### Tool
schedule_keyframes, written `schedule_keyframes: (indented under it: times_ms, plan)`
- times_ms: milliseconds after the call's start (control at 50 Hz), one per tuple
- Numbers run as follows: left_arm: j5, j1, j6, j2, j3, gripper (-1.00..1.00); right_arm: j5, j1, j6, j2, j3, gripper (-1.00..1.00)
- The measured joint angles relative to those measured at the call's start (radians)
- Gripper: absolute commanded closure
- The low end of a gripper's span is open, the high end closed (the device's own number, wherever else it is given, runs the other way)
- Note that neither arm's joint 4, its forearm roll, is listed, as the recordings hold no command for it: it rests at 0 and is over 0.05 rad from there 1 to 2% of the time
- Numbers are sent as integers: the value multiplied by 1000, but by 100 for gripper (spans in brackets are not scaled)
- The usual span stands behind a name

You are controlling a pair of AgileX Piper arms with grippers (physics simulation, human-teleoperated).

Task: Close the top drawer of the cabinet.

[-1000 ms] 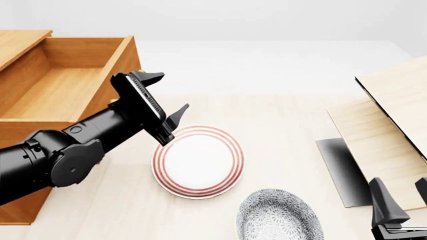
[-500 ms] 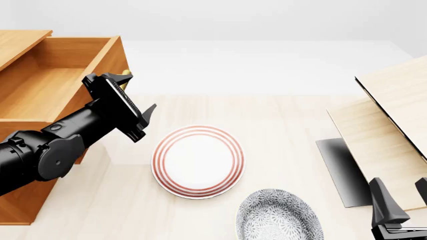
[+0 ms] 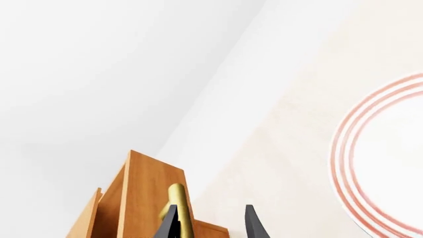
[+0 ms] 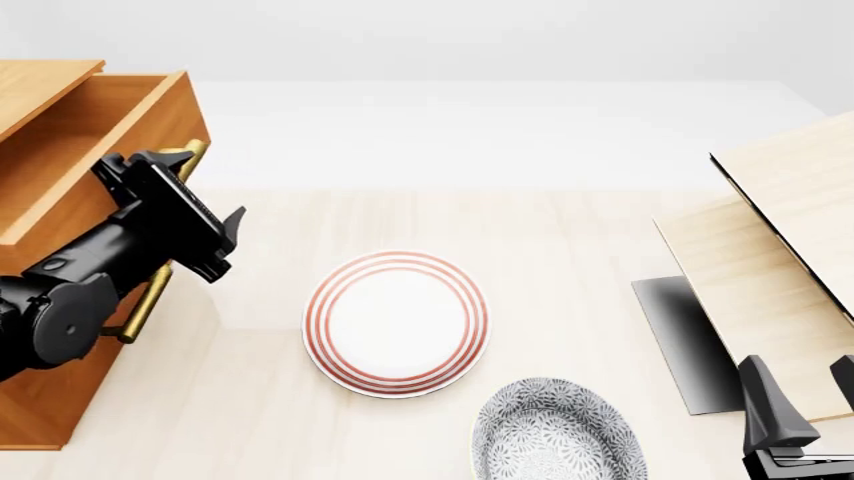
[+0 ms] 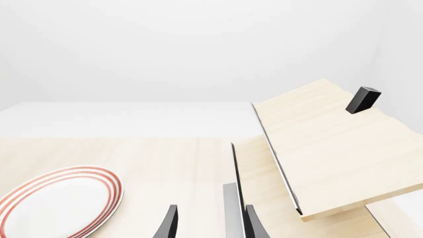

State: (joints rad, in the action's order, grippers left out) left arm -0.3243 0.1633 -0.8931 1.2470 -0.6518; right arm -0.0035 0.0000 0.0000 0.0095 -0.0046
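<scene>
The orange-brown cabinet (image 4: 38, 405) stands at the table's left edge. Its top drawer (image 4: 80, 145) is out a short way, and its front panel (image 3: 148, 198) faces the table. The panel's brass bar handle (image 4: 144, 305) runs behind my left gripper (image 4: 200, 190). That gripper is open and right against the panel. In the left wrist view, one finger (image 3: 168, 224) lies beside the handle (image 3: 177, 206). My right gripper (image 4: 803, 400) stays open and holds nothing at the near right corner, far from the cabinet.
A red-ringed white plate (image 4: 396, 322) lies mid-table. A grey patterned plate (image 4: 561, 432) sits nearer the front edge. Pale slanted wooden furniture (image 4: 781, 250) with a black edge fills the right side, over a dark grey base (image 4: 674, 340).
My left gripper has swept left from over the red-ringed plate. The drawer's front panel has moved left with it, so the drawer is further into the cabinet. The right arm is still.
</scene>
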Motion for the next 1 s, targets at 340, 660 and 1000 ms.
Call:
schedule_keyframes:
  times_ms: [340, 660, 1000]
  plan:
    - [-64, -139, -33, 9, 26, -100, 0, 0, 0, 0, 0, -100]
    - [-101, -281, -54, 25, 32, -100, 0, 0, 0, 0, 0, -100]
    - [-167, -385, -57, 67, 35, -100, 0, 0, 0, 0, 0, -100]
